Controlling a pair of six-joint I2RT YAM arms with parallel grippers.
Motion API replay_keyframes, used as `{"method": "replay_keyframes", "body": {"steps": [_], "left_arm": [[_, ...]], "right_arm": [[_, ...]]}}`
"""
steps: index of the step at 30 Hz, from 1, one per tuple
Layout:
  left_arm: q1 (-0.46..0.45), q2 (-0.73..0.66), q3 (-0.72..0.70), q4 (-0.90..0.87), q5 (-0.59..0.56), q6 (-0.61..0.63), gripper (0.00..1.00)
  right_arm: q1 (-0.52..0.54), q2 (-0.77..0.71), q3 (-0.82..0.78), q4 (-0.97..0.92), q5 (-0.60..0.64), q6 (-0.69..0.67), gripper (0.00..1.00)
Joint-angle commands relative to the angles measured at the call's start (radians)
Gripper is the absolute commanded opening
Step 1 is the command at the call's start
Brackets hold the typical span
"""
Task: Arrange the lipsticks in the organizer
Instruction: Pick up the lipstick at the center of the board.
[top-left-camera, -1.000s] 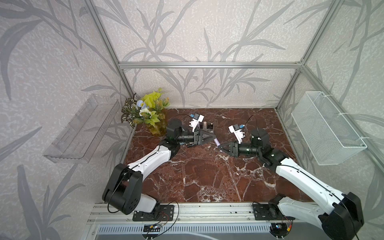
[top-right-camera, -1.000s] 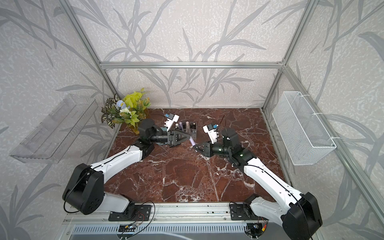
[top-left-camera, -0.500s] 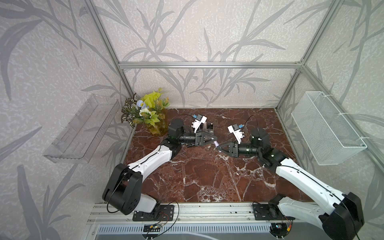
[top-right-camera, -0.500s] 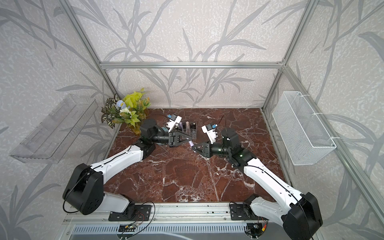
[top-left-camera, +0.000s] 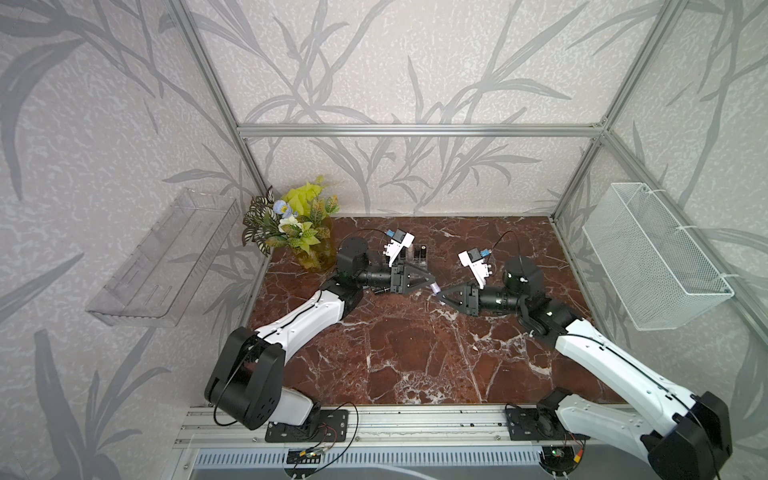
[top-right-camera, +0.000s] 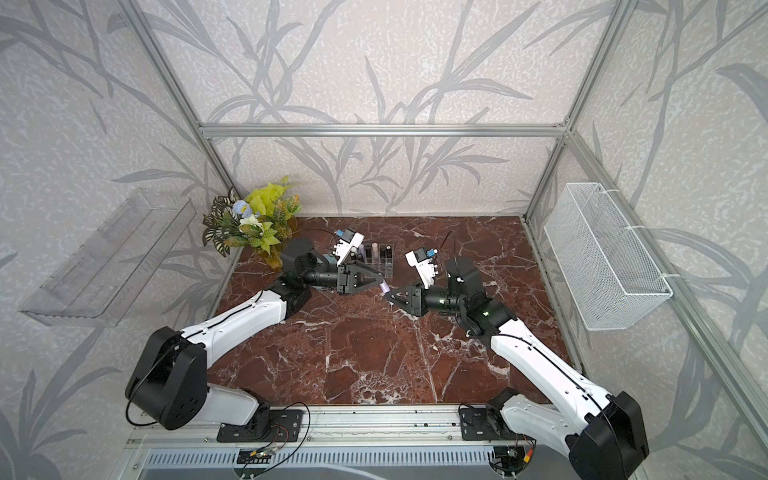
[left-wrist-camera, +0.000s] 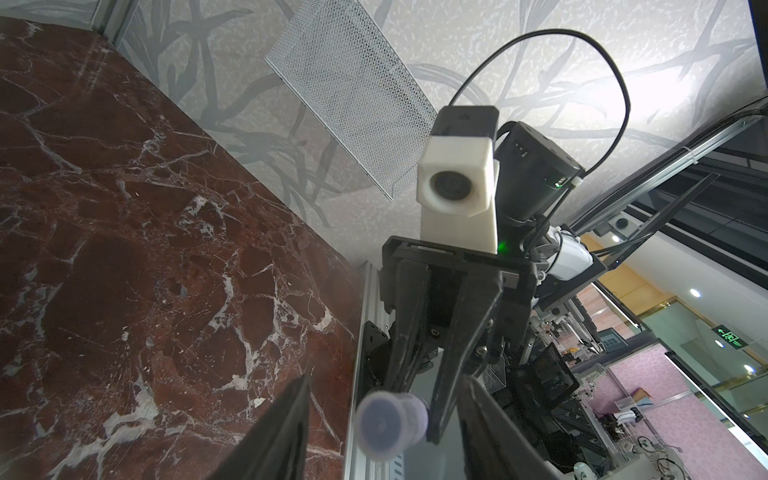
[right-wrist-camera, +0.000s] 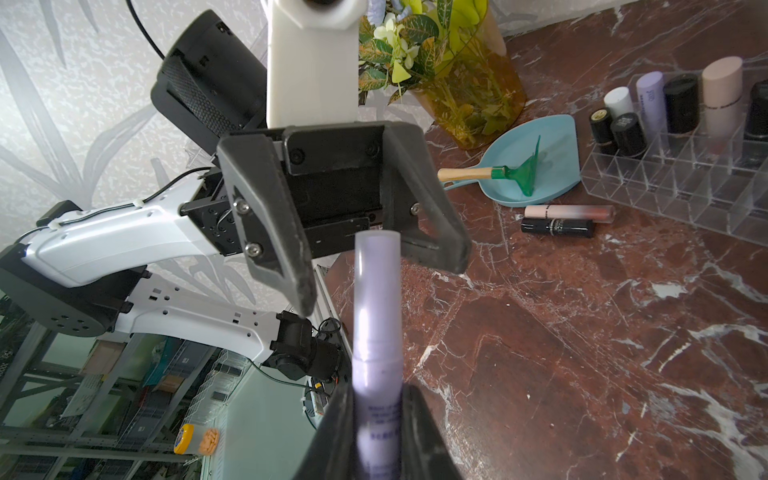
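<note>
Your right gripper (right-wrist-camera: 376, 415) pinches a lilac lipstick (right-wrist-camera: 376, 307), its free end between the spread jaws of your left gripper (right-wrist-camera: 379, 278). Several tubes (right-wrist-camera: 721, 91) stand in the organizer (right-wrist-camera: 685, 195); a pink lipstick (right-wrist-camera: 569, 212) and a black lipstick (right-wrist-camera: 557, 227) lie beside it, unplaced.

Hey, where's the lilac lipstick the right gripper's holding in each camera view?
Both top views: lilac lipstick pokes from the right gripper, mid-scene.
Left wrist: the lipstick seen end-on, a blurred round end.
Right wrist: the lipstick runs lengthwise between that gripper's fingers.
Shared landmark: the right gripper clamping it.
</note>
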Motion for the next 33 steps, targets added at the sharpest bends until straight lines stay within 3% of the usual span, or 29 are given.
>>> {"method": "replay_keyframes", "body": {"steps": [1,9,12,14,15,17,19,21,24,28,33], "left_arm": [[-0.005,-0.011,0.034,0.012,0.021,0.016,0.51],[-0.006,-0.028,0.031,0.013,0.022,0.016,0.24],[-0.006,-0.028,0.033,-0.003,0.016,0.032,0.19],[-0.006,-0.030,0.040,-0.043,0.001,0.067,0.17],[-0.005,-0.032,0.047,-0.074,-0.010,0.096,0.15],[-0.004,-0.035,0.068,-0.153,-0.048,0.159,0.14],[-0.003,-0.044,0.095,-0.271,-0.136,0.252,0.13],[-0.005,-0.061,0.126,-0.420,-0.321,0.370,0.13],[-0.009,-0.091,0.120,-0.480,-0.573,0.436,0.13],[-0.014,-0.103,0.099,-0.490,-0.812,0.502,0.12],[-0.046,-0.035,0.152,-0.548,-1.019,0.582,0.09]], "right_arm": [[0.001,-0.011,0.022,-0.005,0.000,-0.018,0.13],[0.002,-0.008,0.023,-0.006,0.006,-0.018,0.13],[0.001,-0.014,0.020,-0.015,0.020,-0.025,0.16],[0.001,-0.017,0.021,-0.023,0.032,-0.031,0.29],[0.001,-0.019,0.021,-0.028,0.043,-0.034,0.42],[-0.001,-0.025,0.021,-0.041,0.071,-0.041,0.59],[-0.001,-0.032,0.021,-0.057,0.106,-0.051,0.72],[-0.001,-0.043,0.019,-0.068,0.146,-0.060,0.82],[-0.002,-0.051,0.018,-0.093,0.207,-0.074,0.93],[-0.002,-0.049,0.016,-0.123,0.275,-0.086,0.97],[-0.002,-0.031,0.017,-0.128,0.318,-0.088,0.97]]}}
